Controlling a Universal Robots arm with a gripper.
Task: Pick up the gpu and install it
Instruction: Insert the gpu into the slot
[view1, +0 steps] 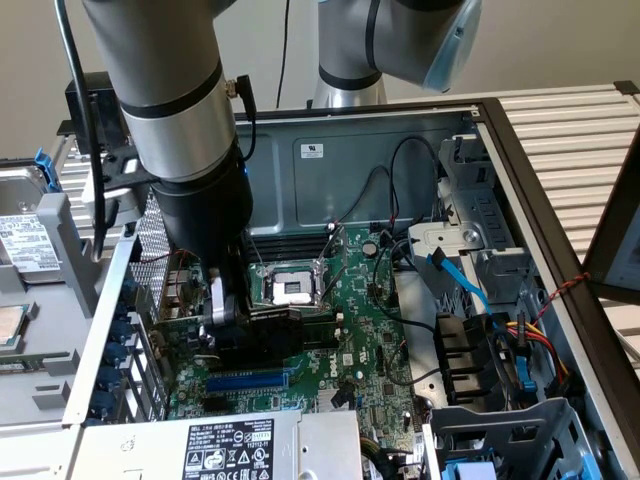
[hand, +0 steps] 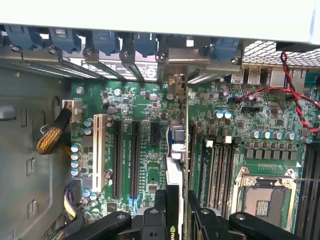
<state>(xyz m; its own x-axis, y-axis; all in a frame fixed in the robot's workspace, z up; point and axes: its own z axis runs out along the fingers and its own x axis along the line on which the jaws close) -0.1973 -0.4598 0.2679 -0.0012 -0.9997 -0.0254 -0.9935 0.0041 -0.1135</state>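
Black jaws clamped on gpu (hand: 174, 175), thin flat card edge-on above green motherboard (hand: 148, 102).

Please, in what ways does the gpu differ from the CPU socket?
The gpu is a black card; the CPU socket is a square metal frame. The gpu stands on edge, held by the gripper; the CPU socket lies flat on the green motherboard. Both are inside the computer case.

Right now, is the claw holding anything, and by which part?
The claw grips the gpu by its top edge, one finger on each face; the card stands on edge over the motherboard.
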